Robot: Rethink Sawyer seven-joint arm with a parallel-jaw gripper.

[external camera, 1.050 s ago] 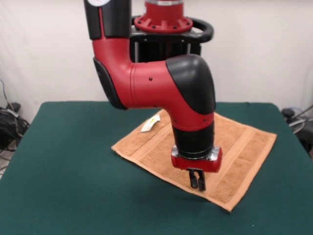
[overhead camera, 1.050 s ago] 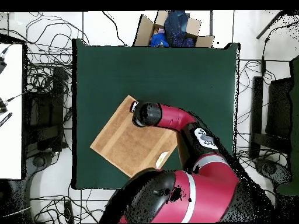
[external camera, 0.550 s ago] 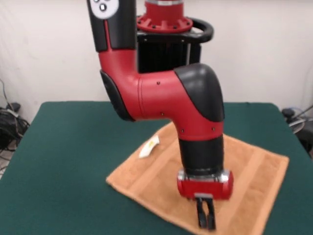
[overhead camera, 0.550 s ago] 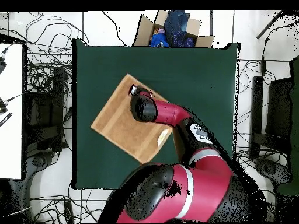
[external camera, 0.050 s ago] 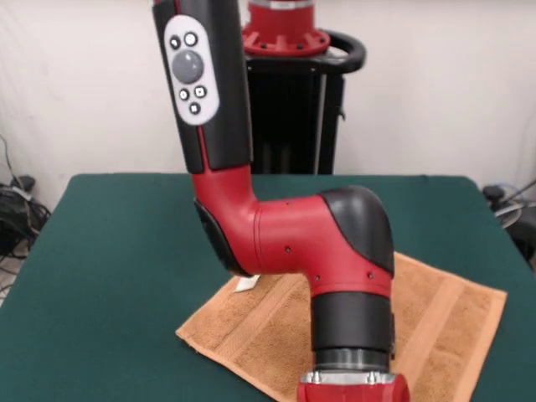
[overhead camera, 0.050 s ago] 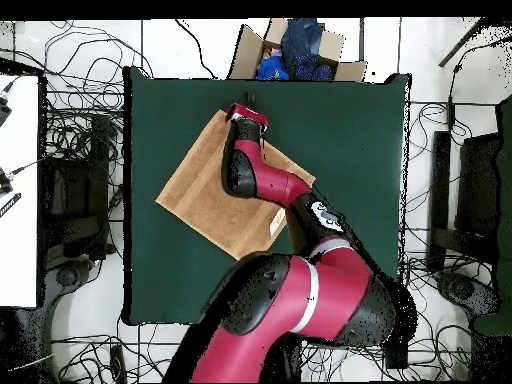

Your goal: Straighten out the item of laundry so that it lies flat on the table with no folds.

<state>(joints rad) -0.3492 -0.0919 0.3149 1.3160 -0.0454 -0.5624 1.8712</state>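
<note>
The towel (external camera, 0.050 s ago: pixel 276 331) is seen spread on the green table (external camera, 0.050 s ago: pixel 109 276), turned at an angle to the table edges, with one corner pointing toward the camera-side left in the front view. In the overhead view the towel (overhead camera, 0.050 s ago: pixel 205 190) sits in the left half of the table (overhead camera, 0.050 s ago: pixel 340 130), its upper corner close to the table's top edge. Lighter woven bands are visible running across the cloth near its ends. A small white tag (external camera, 0.050 s ago: pixel 245 285) is partly seen at the towel's far edge, just behind the red arm (external camera, 0.050 s ago: pixel 285 243). The surface that shows looks mostly flat; the part under the arm is hidden. The arm is stretched across the towel, wrist angled forward and down. The gripper (overhead camera, 0.050 s ago: pixel 246 107) is cut off at the bottom edge in the front view and shows only as dark tips past the red wrist overhead, at the towel's upper corner. Whether anything is gripped, or how far it is spread, cannot be told. A cardboard box (overhead camera, 0.050 s ago: pixel 290 52) with blue items sits beyond the table's top edge.
</note>
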